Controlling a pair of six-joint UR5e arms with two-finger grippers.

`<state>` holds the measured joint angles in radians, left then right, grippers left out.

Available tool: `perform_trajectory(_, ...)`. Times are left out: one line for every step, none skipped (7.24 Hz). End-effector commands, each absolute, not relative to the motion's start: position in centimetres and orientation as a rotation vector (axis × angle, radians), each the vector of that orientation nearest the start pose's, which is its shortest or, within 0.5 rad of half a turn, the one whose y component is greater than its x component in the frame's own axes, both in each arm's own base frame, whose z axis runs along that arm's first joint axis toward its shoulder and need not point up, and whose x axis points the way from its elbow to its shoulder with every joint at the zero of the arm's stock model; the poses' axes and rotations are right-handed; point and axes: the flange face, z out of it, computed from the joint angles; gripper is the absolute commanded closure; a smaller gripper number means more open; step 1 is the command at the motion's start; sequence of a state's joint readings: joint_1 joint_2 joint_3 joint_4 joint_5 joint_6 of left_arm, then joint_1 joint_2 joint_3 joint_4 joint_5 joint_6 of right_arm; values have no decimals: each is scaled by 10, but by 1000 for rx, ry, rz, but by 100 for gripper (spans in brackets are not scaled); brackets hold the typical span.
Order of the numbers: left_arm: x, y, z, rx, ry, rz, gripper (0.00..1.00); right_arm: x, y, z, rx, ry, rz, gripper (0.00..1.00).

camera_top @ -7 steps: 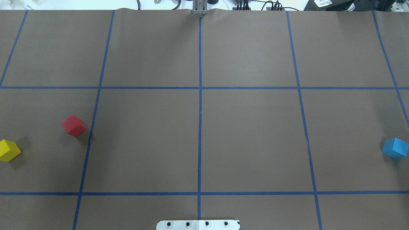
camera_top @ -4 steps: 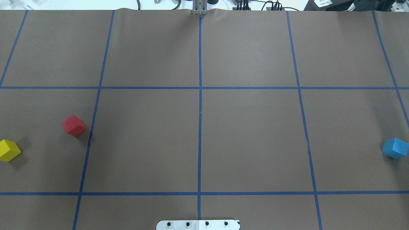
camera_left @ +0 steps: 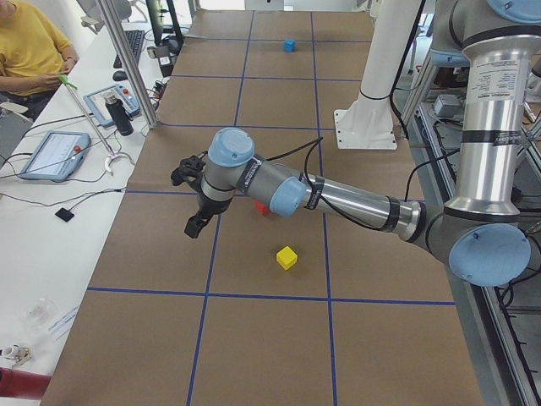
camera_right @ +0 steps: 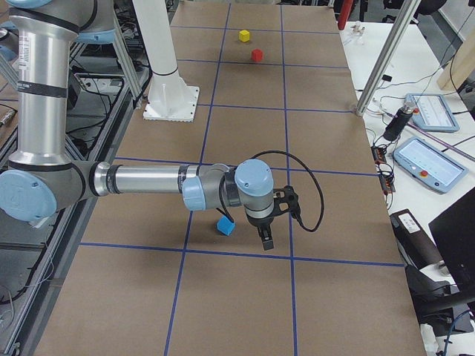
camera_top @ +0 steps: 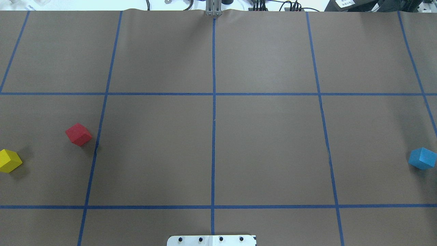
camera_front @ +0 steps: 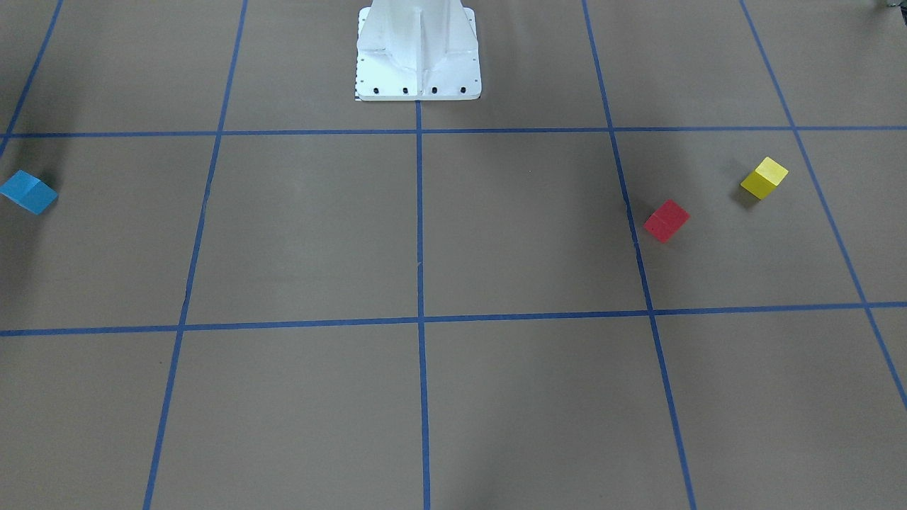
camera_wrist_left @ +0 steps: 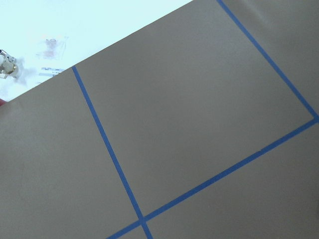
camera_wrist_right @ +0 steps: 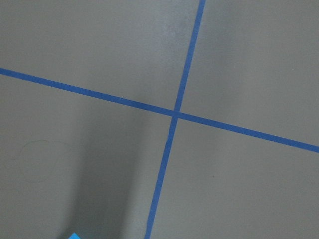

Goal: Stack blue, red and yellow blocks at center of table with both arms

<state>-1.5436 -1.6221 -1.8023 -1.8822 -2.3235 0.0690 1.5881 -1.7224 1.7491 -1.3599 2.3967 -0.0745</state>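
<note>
The surface (camera_top: 266,143) is marked into squares by blue tape lines (camera_top: 213,136), and all 3 blocks lie well apart from its centre line. The blue block (camera_top: 422,158) sits far out on the robot's right, almost at the edge of the overhead view. The red block (camera_top: 79,134) sits on the robot's left, just beside a tape line and turned corner-on to it. The yellow block (camera_top: 9,160) lies further out, near the red one but not touching, and close to that view's left border. Each block rests flat on the surface by itself.

The left arm (camera_left: 338,194) reaches high above the surface and partly hides the red block in the left-end view. The left claw (camera_left: 196,222) hangs past that block, toward the operators' side. The right arm (camera_right: 148,180) lies out the same way, and the right claw (camera_right: 266,239) points down from well above the surface. I cannot tell how far either claw is open, and neither is seen touching a block. The white pedestal (camera_front: 418,57) stands at the robot's edge, on the centre line.
</note>
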Motion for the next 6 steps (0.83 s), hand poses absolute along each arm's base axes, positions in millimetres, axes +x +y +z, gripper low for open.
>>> perform_trajectory(-46, -525, 479, 585, 724, 318, 0, 23, -405, 620, 246, -889, -20, 0)
perform_trajectory(-44, -525, 480, 598, 724, 325, 0, 4, -380, 630, 229, -895, 54, 1)
perform_trajectory(-44, -525, 479, 604, 724, 329, 0, -17, -375, 628, 222, -896, 116, 1)
perform_trajectory(-43, -525, 479, 603, 725, 331, 0, -42, -375, 627, 203, -877, 132, 1)
perform_trajectory(-42, -525, 480, 602, 725, 333, 0, -67, -375, 627, 176, -853, 210, 1)
perform_trajectory(-41, -525, 479, 603, 725, 335, 0, -91, -372, 628, 133, -832, 308, 1)
